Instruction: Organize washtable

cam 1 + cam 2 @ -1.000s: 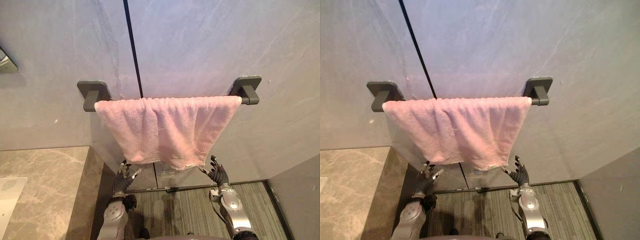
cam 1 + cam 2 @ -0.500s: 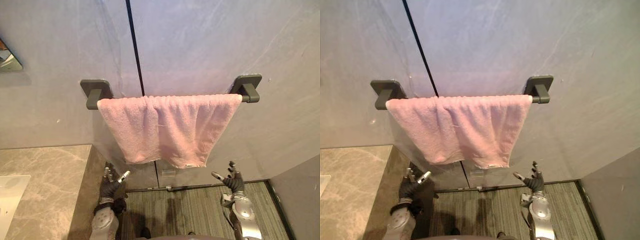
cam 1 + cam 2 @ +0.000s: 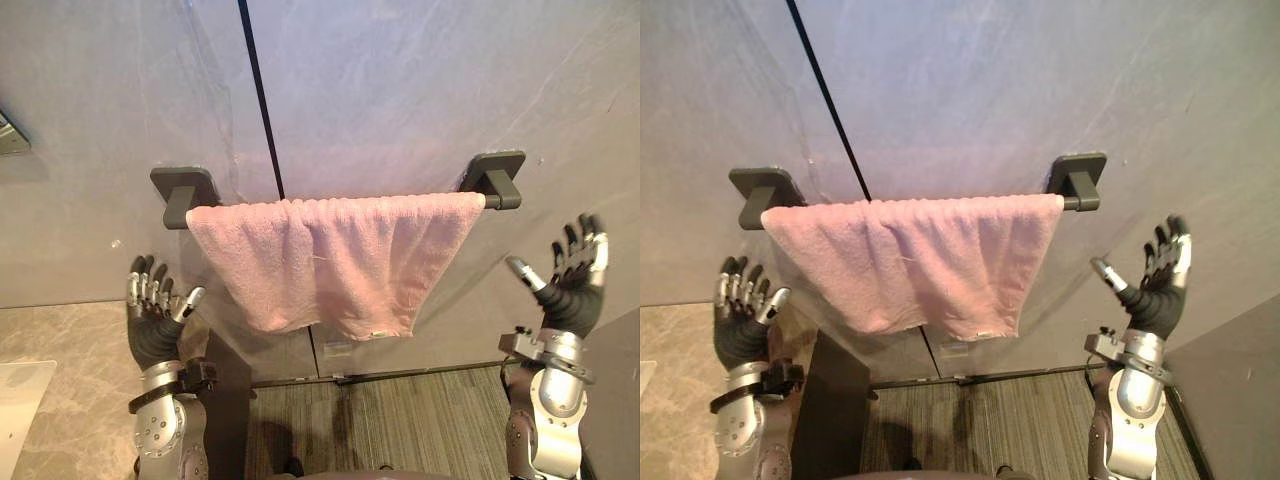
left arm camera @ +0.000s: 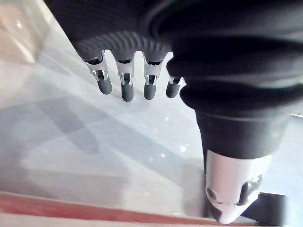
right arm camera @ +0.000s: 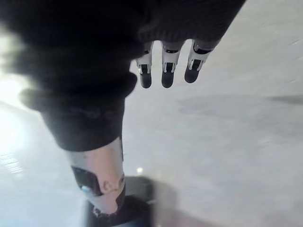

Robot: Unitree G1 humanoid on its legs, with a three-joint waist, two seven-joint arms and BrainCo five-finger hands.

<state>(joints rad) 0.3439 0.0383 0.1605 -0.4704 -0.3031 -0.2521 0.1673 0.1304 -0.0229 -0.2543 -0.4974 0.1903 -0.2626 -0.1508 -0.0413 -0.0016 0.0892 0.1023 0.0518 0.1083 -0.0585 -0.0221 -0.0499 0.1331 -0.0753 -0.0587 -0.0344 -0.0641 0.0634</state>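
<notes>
Now the left hand [image 3: 152,338], eight o'clock, and right hand [image 3: 570,300], four o'clock, spread empty-fingered, flanking the draped pink towel [image 3: 330,260].

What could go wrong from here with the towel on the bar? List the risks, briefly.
1. The pink towel hangs gathered on the bar with an uneven lower edge; a tug on one side might slide it off.
2. The left hand and right hand are raised open, apart from the towel, before the wall; reaching in, they could hit a bracket.
</notes>
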